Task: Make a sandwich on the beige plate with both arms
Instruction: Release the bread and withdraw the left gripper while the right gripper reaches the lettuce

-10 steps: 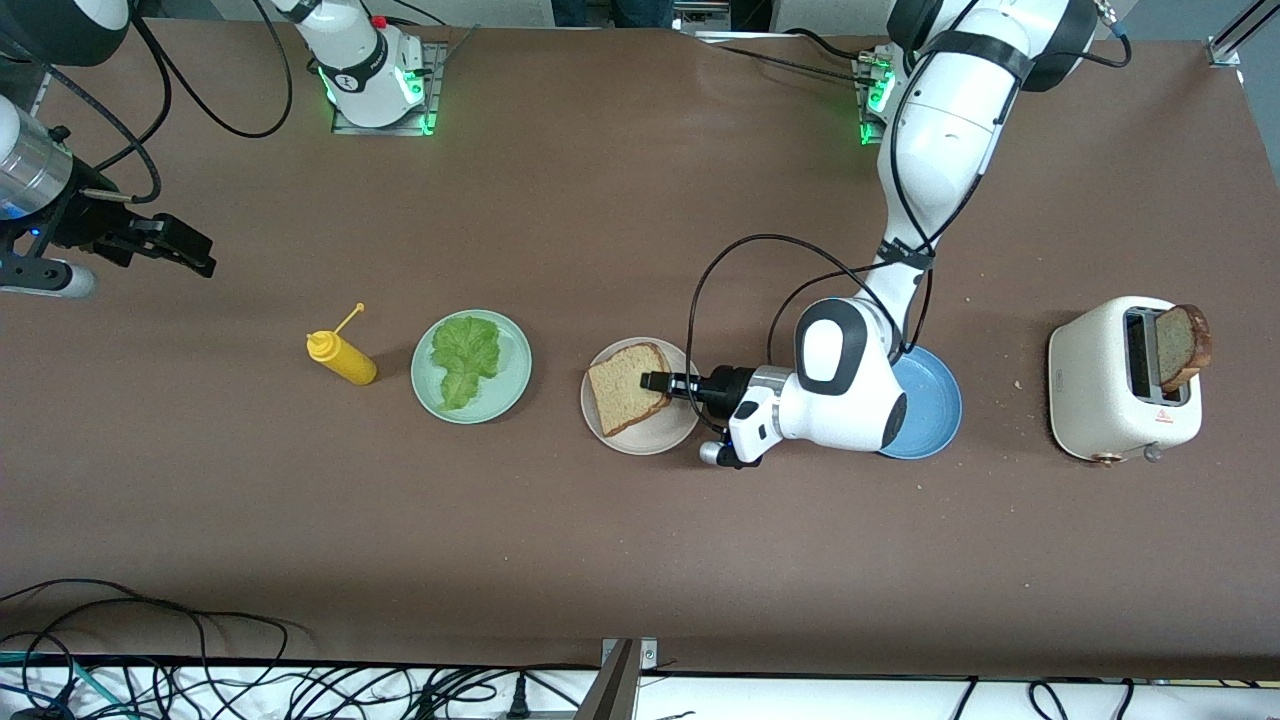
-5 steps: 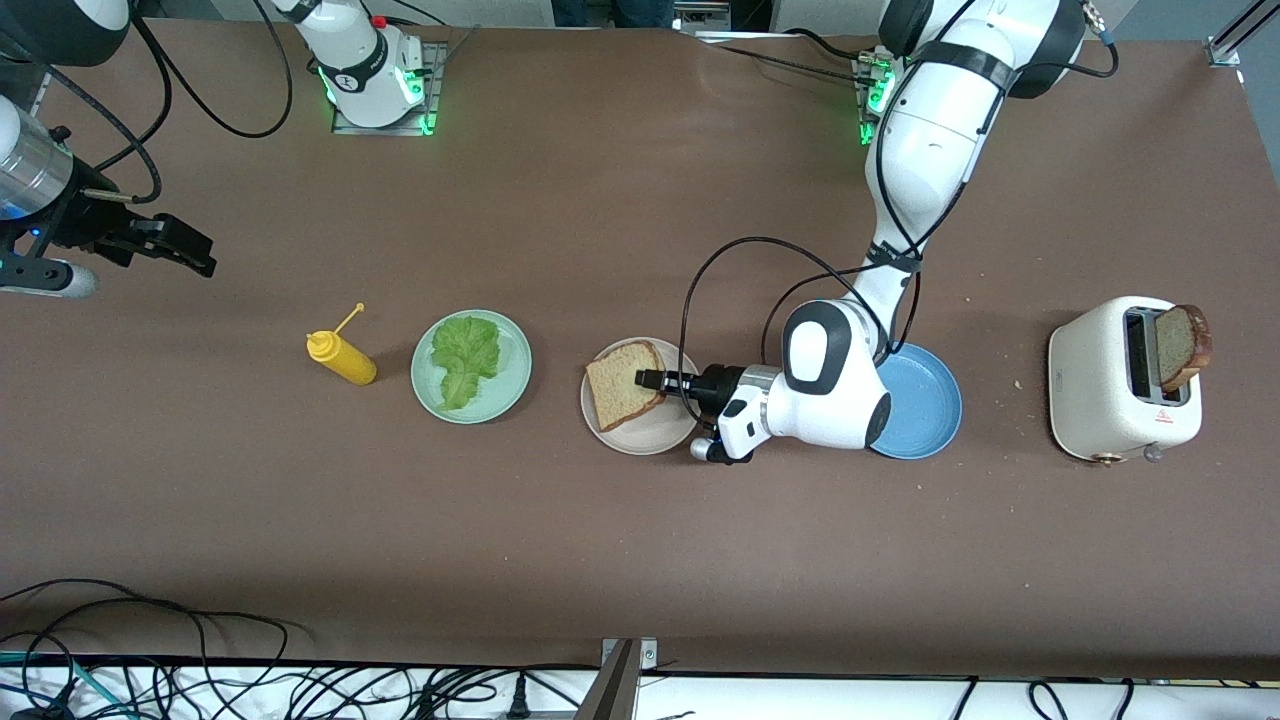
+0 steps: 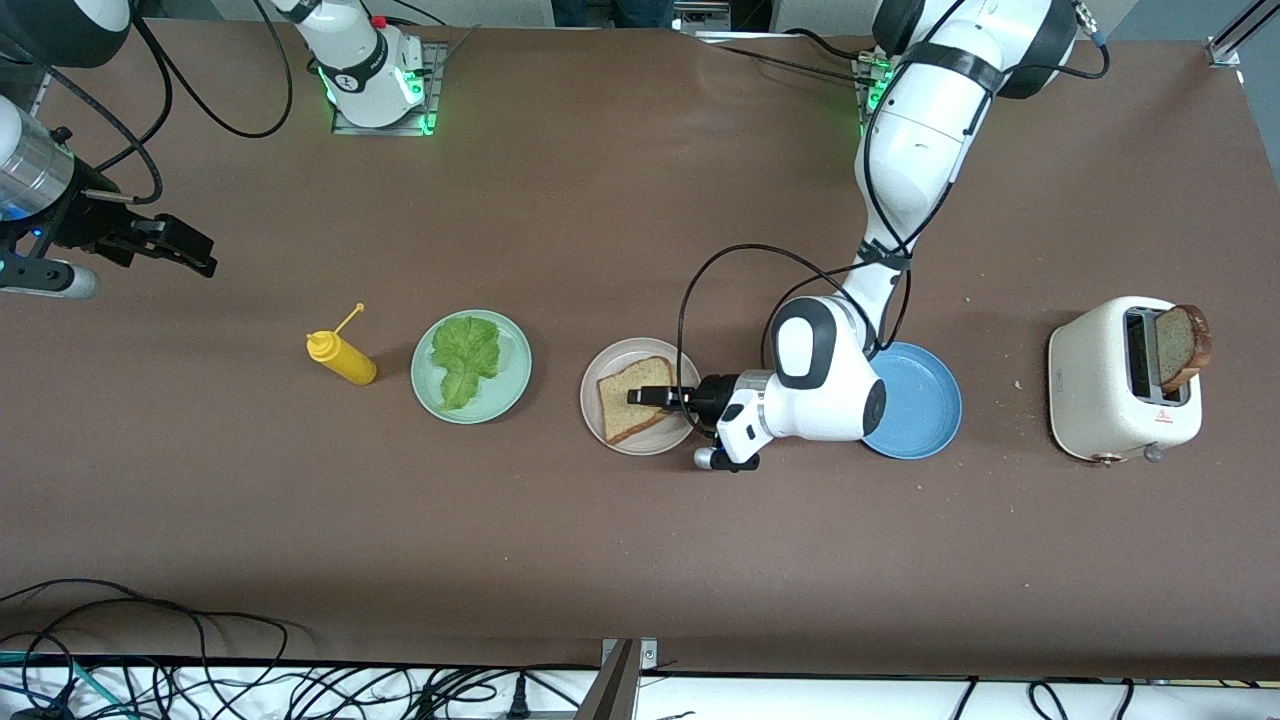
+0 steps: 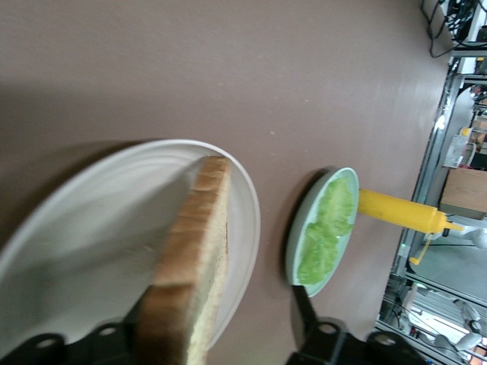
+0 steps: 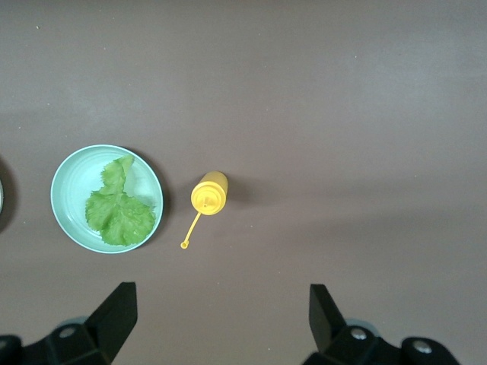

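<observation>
Front view: square speckled bread slice [image 3: 636, 399], round beige plate [image 3: 600, 418].

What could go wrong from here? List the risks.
1. The left claw is open around the bread slice on the beige plate; withdrawing carelessly may drag the slice off-centre.
2. The second slice leans out of the toaster and could tip when grabbed.
3. The mustard bottle stands beside the lettuce on the mint-green plate; the waiting right claw, open, could topple it.
</observation>
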Robot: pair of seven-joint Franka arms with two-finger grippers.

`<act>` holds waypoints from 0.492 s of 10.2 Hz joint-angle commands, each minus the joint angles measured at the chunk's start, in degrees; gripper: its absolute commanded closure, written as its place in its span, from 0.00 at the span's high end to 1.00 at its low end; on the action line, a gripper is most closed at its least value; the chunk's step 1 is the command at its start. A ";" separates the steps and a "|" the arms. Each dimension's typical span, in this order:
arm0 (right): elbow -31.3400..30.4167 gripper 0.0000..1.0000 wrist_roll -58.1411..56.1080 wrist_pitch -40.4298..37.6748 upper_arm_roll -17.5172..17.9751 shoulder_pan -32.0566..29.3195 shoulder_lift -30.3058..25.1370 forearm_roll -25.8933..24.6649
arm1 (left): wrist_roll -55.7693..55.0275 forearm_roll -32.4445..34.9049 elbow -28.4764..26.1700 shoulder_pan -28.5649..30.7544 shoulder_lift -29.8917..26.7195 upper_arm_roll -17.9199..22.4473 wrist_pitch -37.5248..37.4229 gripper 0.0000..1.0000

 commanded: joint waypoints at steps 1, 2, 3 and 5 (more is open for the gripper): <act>-1.04 1.00 0.39 -0.23 0.29 -0.19 -0.85 -0.24 | 1.62 2.78 -0.90 2.24 -1.13 0.40 -2.95 1.00; -1.13 1.00 0.04 -0.75 0.29 -0.19 -0.76 -0.06 | 1.27 5.84 -0.99 5.03 -2.44 0.40 -6.89 1.00; -1.13 1.00 0.04 -1.11 0.38 -0.19 -0.76 0.12 | 0.57 9.96 -0.47 8.72 -3.67 0.49 -14.07 1.00; -1.13 1.00 0.04 -0.94 1.43 -0.10 0.02 0.29 | 0.04 14.99 -0.03 15.23 -6.66 0.40 -22.80 1.00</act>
